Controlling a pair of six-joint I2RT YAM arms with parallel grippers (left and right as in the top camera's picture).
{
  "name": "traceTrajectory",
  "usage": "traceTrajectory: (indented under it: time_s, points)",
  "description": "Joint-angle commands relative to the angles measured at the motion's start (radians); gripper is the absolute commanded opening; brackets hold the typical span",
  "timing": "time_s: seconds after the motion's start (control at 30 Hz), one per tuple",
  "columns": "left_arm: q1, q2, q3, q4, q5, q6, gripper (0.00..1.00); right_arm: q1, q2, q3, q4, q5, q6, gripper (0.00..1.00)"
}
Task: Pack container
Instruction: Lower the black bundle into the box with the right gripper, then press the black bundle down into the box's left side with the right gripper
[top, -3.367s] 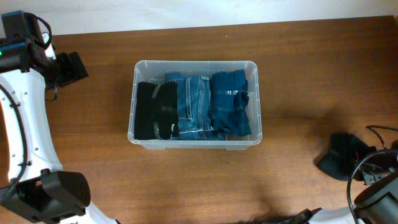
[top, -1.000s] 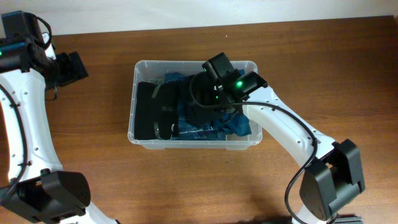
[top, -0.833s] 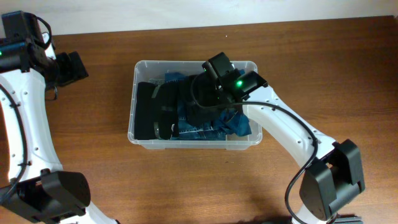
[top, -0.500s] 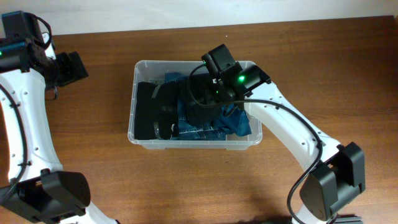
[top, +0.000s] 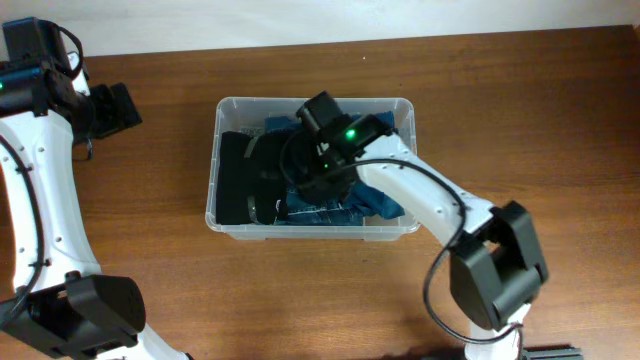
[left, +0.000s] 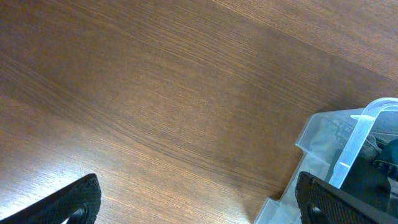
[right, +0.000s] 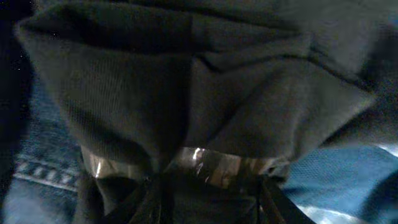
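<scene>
At the centre of the overhead frame, on the brown wooden surface (top: 520, 120), sits the container (top: 213, 165), a large clear rectangular plastic tub with a rounded rim. Inside it, a folded black garment (top: 235, 180) lies along the left side. Folded blue denim jeans (top: 385, 200) fill the middle and right, laid side by side, likely so that each piece has its own strip of the floor. The right claw (top: 308, 165) reaches into the tub from the lower right of the frame, above the middle of the pile. In the right wrist view it is clenched on a bunched dark grey cloth (right: 186, 93), the folds gathered at its tip and blue denim showing beneath. Gripping at the gathered middle probably stops the cloth from spreading over the rim as it goes in. The step in hand looks like setting this cloth on the jeans. The left claw (top: 108, 108) hangs at the upper left of the frame, well apart from the tub. Its fingers are spread wide over bare wood with nothing between them, seemingly parked out of the way
</scene>
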Motion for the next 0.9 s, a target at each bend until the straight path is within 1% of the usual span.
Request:
traceTrajectory:
  time_s: [0.0, 0.03, 0.13, 0.23, 0.27, 0.33, 0.4, 0.53, 0.63, 0.67, 0.7, 0.77, 0.8, 0.87]
  points:
    - [0.001, -0.008, 0.006, 0.001, 0.007, -0.005, 0.99, 0.021, 0.045, 0.007, -0.014, -0.022, -0.003, 0.40]
    - [0.001, -0.008, 0.006, 0.002, 0.007, -0.005, 0.99, 0.017, 0.025, 0.013, -0.015, -0.022, -0.018, 0.41]
    - [0.001, -0.008, 0.006, 0.002, 0.007, -0.005, 0.99, 0.013, -0.027, 0.066, -0.048, -0.009, -0.061, 0.50]
    - [0.001, -0.008, 0.006, 0.002, 0.007, -0.005, 0.99, 0.013, -0.077, 0.148, -0.107, 0.037, -0.074, 0.80]
    - [0.001, -0.008, 0.006, 0.002, 0.007, -0.005, 0.99, 0.013, -0.089, 0.179, -0.129, 0.039, -0.074, 0.85]
    - [0.001, -0.008, 0.006, 0.002, 0.007, -0.005, 0.99, 0.016, -0.110, 0.240, -0.172, 0.037, -0.074, 0.89]
    - [0.001, -0.008, 0.006, 0.001, 0.007, -0.005, 0.99, 0.023, -0.126, 0.281, -0.207, 0.019, -0.074, 0.90]
    - [0.001, -0.008, 0.006, 0.001, 0.008, -0.005, 0.99, 0.052, -0.133, 0.289, -0.216, -0.111, -0.074, 0.89]
    - [0.001, -0.008, 0.006, 0.002, 0.007, -0.005, 0.99, 0.090, -0.123, 0.286, -0.196, -0.116, -0.074, 0.84]
    - [0.001, -0.008, 0.006, 0.001, 0.007, -0.005, 0.99, 0.104, -0.117, 0.284, -0.174, -0.117, -0.079, 0.73]
    - [0.001, -0.008, 0.006, 0.002, 0.008, -0.005, 0.99, 0.110, -0.114, 0.283, -0.165, -0.117, -0.087, 0.66]
    - [0.001, -0.008, 0.006, 0.001, 0.007, -0.005, 1.00, 0.138, -0.096, 0.282, -0.144, -0.116, -0.119, 0.46]
    - [0.001, -0.008, 0.006, 0.002, 0.007, -0.005, 0.99, 0.146, -0.088, 0.282, -0.143, -0.116, -0.119, 0.42]
    - [0.001, -0.008, 0.006, 0.001, 0.007, -0.005, 1.00, 0.161, -0.063, 0.280, -0.141, -0.117, -0.119, 0.40]
